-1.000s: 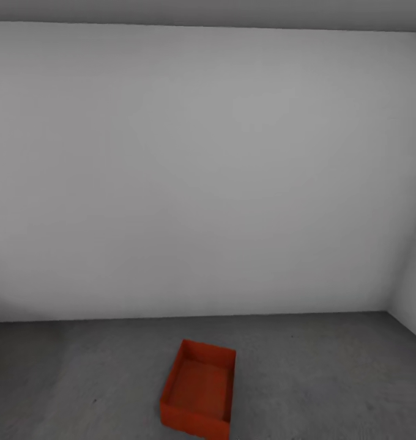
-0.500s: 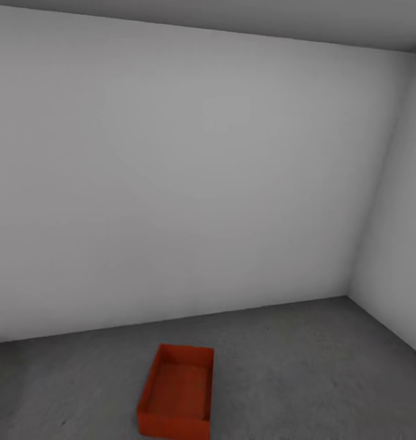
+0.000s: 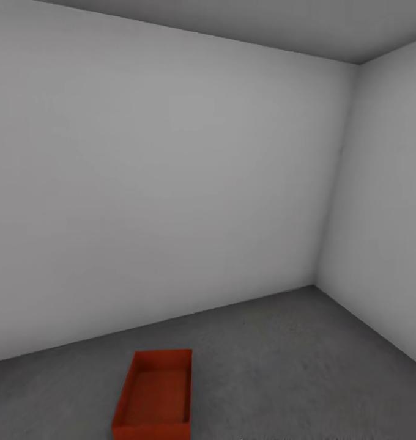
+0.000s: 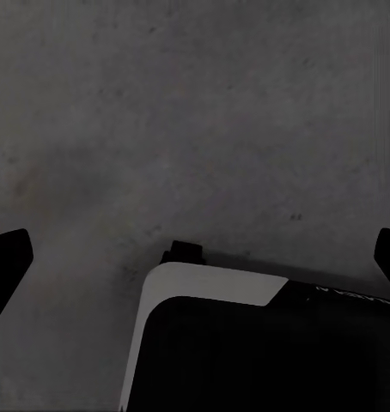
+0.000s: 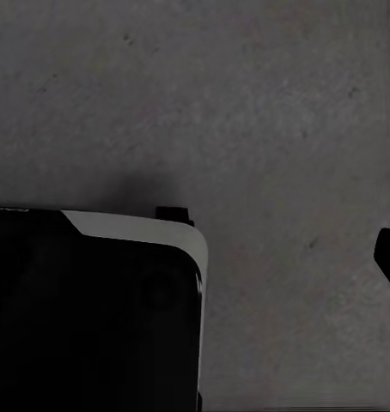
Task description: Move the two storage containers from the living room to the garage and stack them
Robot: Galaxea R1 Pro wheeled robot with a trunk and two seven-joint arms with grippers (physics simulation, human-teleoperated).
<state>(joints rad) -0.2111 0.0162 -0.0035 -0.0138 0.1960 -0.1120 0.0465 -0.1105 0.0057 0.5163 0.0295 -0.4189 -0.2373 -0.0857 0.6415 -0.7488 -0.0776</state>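
Sitting on floor: container, apart from walls, rm around.

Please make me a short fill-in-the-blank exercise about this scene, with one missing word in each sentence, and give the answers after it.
1. The orange-red rectangular storage container stands on the rough grey concrete floor with its open side facing ____.
2. Inside, the container is ____.
3. The number of containers seen in the head view is ____.
4. The pale walls meet in a corner at the ____ side of the head view.

Missing words: up; empty; one; right
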